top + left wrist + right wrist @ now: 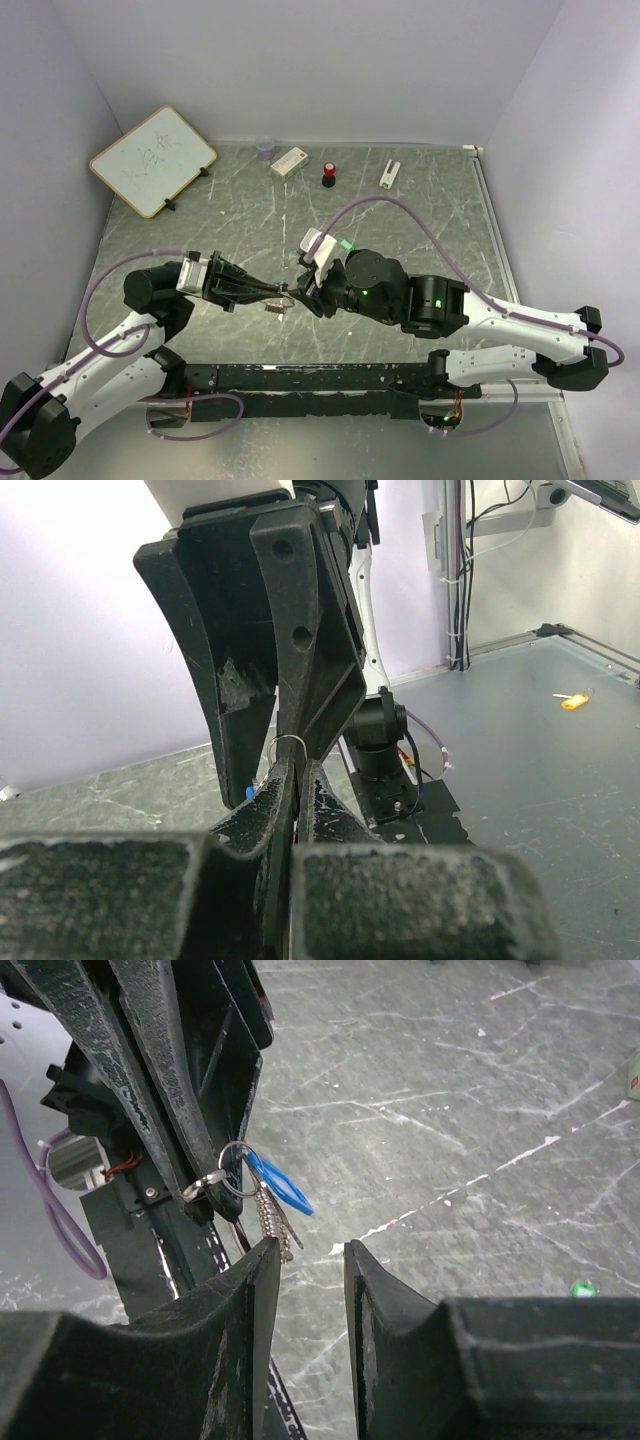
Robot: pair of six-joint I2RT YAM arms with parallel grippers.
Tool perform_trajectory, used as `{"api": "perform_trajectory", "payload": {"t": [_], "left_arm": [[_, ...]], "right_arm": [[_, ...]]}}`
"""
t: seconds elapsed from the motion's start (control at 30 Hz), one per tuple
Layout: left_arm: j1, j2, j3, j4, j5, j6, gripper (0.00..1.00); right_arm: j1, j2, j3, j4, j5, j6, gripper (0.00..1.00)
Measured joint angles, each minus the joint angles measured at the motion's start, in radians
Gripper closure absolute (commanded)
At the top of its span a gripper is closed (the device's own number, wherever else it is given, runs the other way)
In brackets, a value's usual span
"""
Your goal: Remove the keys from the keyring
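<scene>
My left gripper [283,291] is shut on the thin wire keyring [236,1168] and holds it above the table. The ring also shows at my left fingertips in the left wrist view [290,742]. A blue-headed key [280,1184] and a silvery key with a beaded chain [272,1218] hang from the ring. My right gripper [310,1250] is open and empty. Its left finger [255,1290] sits just beside the hanging chain. In the top view the right gripper [303,285] faces the left one tip to tip. A small green piece [580,1288] lies on the table.
At the back of the table are a whiteboard [152,160], a small clear cup [265,149], a white box [289,161], a red-capped black knob [328,176] and a small white piece [389,173]. Walls close in the left, back and right sides.
</scene>
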Motion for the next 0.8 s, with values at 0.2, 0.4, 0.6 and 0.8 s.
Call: {"api": "perform_trajectory", "payload": {"t": [0.2,0.4,0.6,0.8], "left_arm": [[0.0,0.0,0.0,0.0,0.0,0.0,0.93],[0.0,0.001,0.0,0.002,0.001,-0.004,0.93],[0.0,0.003,0.0,0.021,0.001,-0.022,0.93],[0.0,0.003,0.0,0.037,-0.001,-0.03,0.93]], "right_arm": [[0.0,0.0,0.0,0.03,-0.024,-0.012,0.67],[0.0,0.01,0.0,0.057,-0.046,-0.024,0.65],[0.0,0.023,0.0,0.066,-0.058,-0.037,0.69],[0.0,0.034,0.0,0.08,-0.084,-0.041,0.86]]}}
